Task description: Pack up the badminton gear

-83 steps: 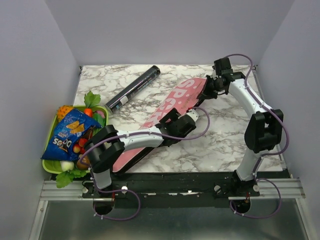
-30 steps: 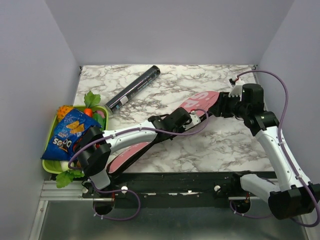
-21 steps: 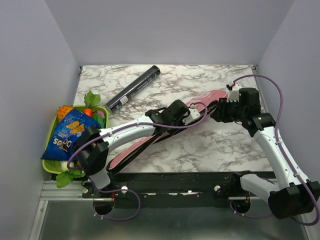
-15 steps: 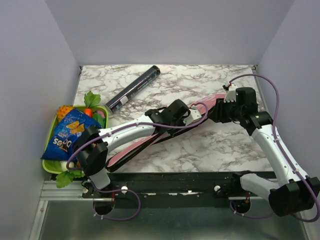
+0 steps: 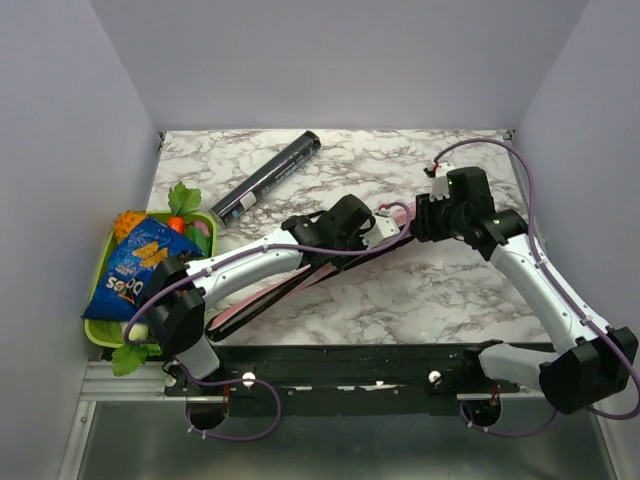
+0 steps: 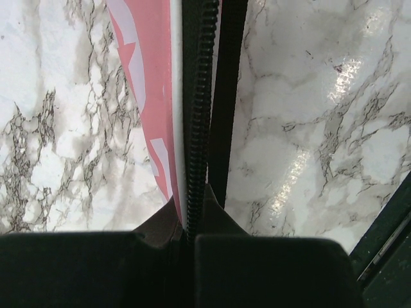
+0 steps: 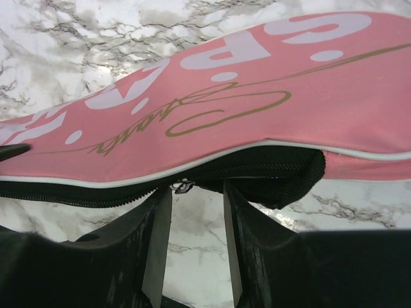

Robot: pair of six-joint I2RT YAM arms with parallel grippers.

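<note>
The pink bag [image 5: 250, 300] with pale lettering stands tipped on its long edge, running from the table's front left up to the middle. My left gripper [image 5: 372, 230] is shut on its black zipper edge [image 6: 196, 96], which shows pinched between the closed jaws of the left gripper [image 6: 191, 221]. My right gripper [image 5: 420, 220] is at the bag's wide end. In the right wrist view the right gripper [image 7: 196, 192] is open just under the gaping zipper, with the metal zipper pull [image 7: 182, 187] by its left fingertip [image 7: 159, 212]. The black tube [image 5: 265, 178] lies at the back left.
A green tray [image 5: 98, 331] of toy fruit with a blue snack packet [image 5: 135, 270] on top sits at the left edge. Grey walls close in the table on three sides. The arms' base rail runs along the near edge.
The bag has been tipped from flat up onto its edge by my left gripper. My right gripper has swung left to the bag's wide end and its jaws have opened partway.
</note>
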